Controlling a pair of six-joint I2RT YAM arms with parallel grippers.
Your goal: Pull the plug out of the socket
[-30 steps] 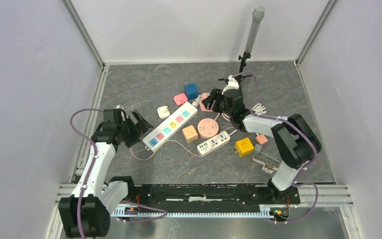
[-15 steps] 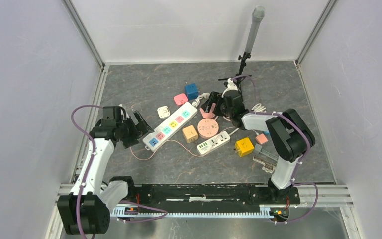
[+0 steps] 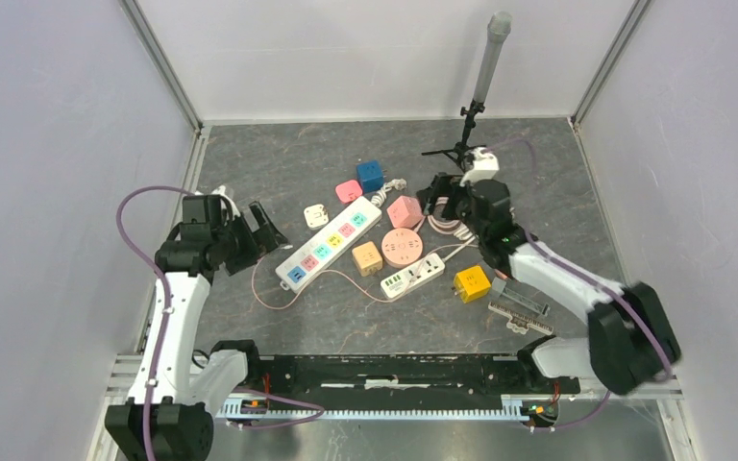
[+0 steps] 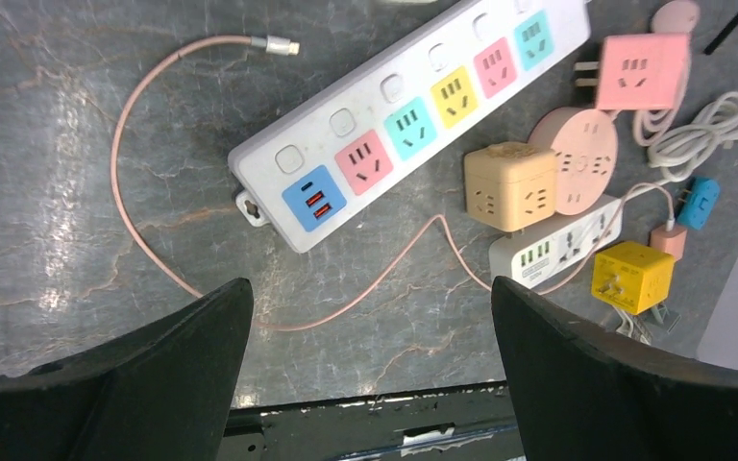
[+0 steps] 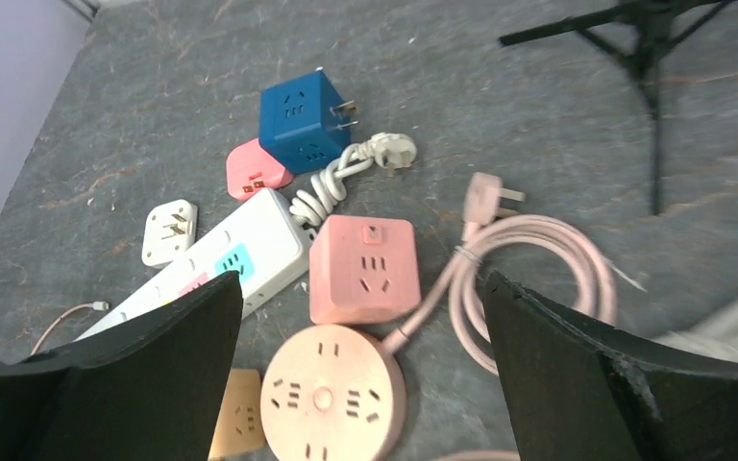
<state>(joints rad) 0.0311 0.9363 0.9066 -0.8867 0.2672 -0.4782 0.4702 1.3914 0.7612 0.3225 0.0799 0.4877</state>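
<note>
**Stock on table (image 3: 298,163), items as lying:**

1. Plug (image 5: 485,197): pink, prongs bare. It is lying loose on the table and is not sitting in any outlet. In R wrist view it is resting beyond and right of the pink cube (image 5: 362,269).
2. Pink cord (image 5: 538,279): it is coiling just beside the plug and running into the round socket (image 5: 332,396).
3. Round socket: pink disc, lying face up just beside the pink cube, on its near side.
4. Pink cube: it is sitting btwn the far end of the long strip (image 4: 413,115) and the cord coil.
5. R gripper (image 5: 357,279): fingers are spreading wide and gripping nothing. It is hovering above the table near the cord coil, right of the pink cube in top view.
6. L gripper (image 4: 370,288): fingers are also spreading wide and holding nothing. It is hovering off the blue USB end of the long strip.
7. Long strip: white w/ coloured outlets, lying diagonally.
8. White plug (image 5: 389,149): it is lying free by the blue cube (image 5: 300,117), w/ its white cord running toward the long strip's far end.
9. Misc:
   - Tan cube (image 4: 509,184) is sitting just beside the round socket.
   - Small white strip (image 4: 553,252) is lying near the tan cube.
   - Yellow cube (image 4: 632,277) is lying just beside the small white strip.
   - Thin pink cable (image 4: 144,230) is looping round the long strip's blue end.
   - Flat white adapter (image 5: 170,230) is lying on the far side of the long strip.
   - Tripod (image 5: 653,38) is standing at the back.
</note>
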